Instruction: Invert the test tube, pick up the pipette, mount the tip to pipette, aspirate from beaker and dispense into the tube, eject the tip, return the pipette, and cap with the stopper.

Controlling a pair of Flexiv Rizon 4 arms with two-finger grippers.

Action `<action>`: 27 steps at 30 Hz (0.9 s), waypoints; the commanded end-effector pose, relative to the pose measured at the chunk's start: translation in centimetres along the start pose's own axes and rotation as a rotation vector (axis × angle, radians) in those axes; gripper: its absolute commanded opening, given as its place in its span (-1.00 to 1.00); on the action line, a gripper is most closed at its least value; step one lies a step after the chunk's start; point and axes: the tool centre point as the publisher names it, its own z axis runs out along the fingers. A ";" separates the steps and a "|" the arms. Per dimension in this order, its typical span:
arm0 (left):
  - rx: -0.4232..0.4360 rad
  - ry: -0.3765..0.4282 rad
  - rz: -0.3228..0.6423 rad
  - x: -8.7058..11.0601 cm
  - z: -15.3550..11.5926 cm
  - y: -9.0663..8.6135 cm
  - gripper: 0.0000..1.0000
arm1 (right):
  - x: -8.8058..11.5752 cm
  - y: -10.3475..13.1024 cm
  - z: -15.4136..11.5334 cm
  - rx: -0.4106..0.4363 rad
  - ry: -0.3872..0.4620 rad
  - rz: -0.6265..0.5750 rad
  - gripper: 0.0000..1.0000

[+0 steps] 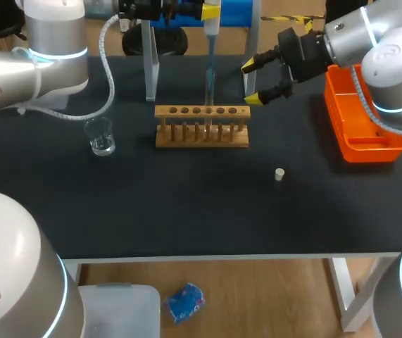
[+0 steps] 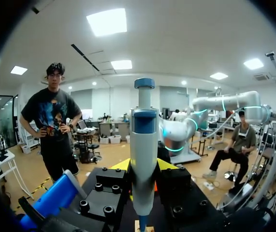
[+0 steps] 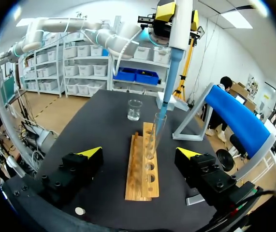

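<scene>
My left gripper (image 1: 202,10) (image 2: 144,170) is shut on the white-and-blue pipette (image 1: 211,24) (image 2: 143,159) (image 3: 180,24) and holds it upright above the wooden rack (image 1: 202,127) (image 3: 142,169). The pipette's blue tip (image 1: 209,81) (image 3: 165,104) reaches down into the clear test tube (image 3: 155,137) that stands in the rack. My right gripper (image 1: 252,82) (image 3: 140,153) is open just behind the rack's right end, level with the tube, with nothing between its fingers. The glass beaker (image 1: 101,137) (image 3: 134,109) stands left of the rack. A small pale stopper (image 1: 279,174) (image 3: 80,210) lies on the mat to the front right.
An orange bin (image 1: 359,120) sits at the table's right edge under my right arm. A grey stand (image 1: 151,63) (image 3: 191,123) with a blue roll (image 3: 241,123) rises behind the rack. The black mat (image 1: 186,204) runs to the table's front edge.
</scene>
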 end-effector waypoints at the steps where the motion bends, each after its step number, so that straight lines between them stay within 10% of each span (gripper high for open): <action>1: -0.020 -0.023 -0.001 0.6 -0.2 -1.1 -1.00 | 0.0 0.0 0.0 0.000 -0.001 0.000 1.00; 27: -0.044 -0.024 0.070 1.8 0.0 -6.8 -1.00 | 0.0 0.0 0.0 0.000 -0.001 0.000 1.00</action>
